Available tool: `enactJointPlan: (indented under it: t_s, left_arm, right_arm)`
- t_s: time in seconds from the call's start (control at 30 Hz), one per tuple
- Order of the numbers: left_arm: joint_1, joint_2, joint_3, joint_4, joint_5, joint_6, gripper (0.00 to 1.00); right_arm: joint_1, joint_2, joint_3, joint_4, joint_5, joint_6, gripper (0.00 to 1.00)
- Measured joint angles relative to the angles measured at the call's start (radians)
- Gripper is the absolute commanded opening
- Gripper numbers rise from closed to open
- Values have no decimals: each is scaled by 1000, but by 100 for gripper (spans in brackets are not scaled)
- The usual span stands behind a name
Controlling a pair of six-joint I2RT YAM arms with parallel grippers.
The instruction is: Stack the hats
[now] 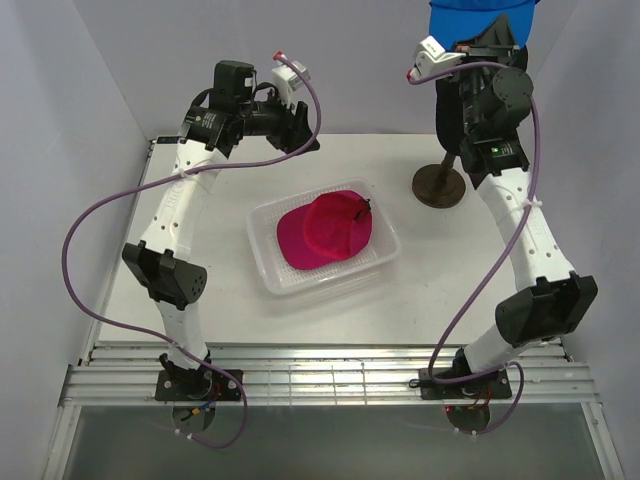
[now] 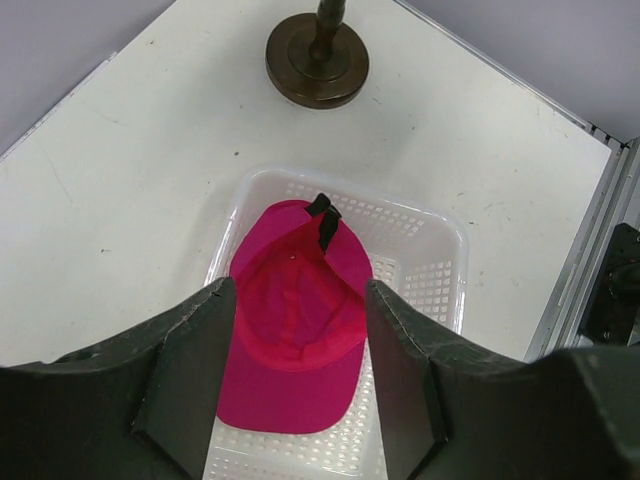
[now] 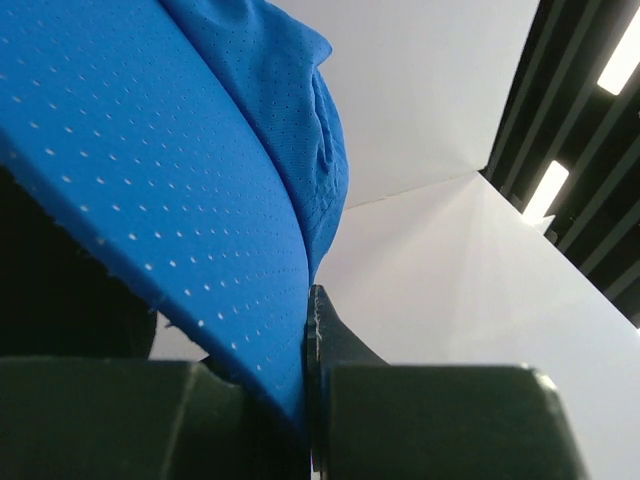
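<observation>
A magenta-red hat (image 1: 326, 231) lies upside down in the clear plastic tray (image 1: 270, 278) at mid-table; it also shows in the left wrist view (image 2: 292, 320). My left gripper (image 1: 303, 128) is open and empty, raised behind and left of the tray (image 2: 430, 250). My right gripper (image 1: 490, 35) is high at the top right, shut on the brim of a blue hat (image 1: 478, 16). In the right wrist view the blue perforated brim (image 3: 160, 170) is pinched between my fingers (image 3: 325, 340). The black hat is on the stand, partly hidden behind my right gripper; the dark green hat is out of view.
The brown round stand base (image 1: 439, 184) sits on the table right of the tray, under my right arm; it also shows in the left wrist view (image 2: 317, 62). White walls enclose the table on the left, back and right. A metal rail runs along the near edge.
</observation>
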Motion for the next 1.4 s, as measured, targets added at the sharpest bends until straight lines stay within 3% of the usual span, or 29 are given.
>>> enactJointPlan:
  t_s: [0.43,0.8,1.03,1.4]
  left_arm:
    - [0,0,5,-3,11,-8,65]
    - [0,0,5,-4,11,-13,65]
    - [0,0,5,-5,11,-12,65]
    - [2,0,5,-5,16,-13,65]
  right_arm:
    - [-23,-189,-156,-118,-25,5,8]
    - [-32,-16,-50,-34,-25,28,8]
    - [-72,-3,-63,-27,-18,27,8]
    - [-82,-234,-256,-106,-71,31,8]
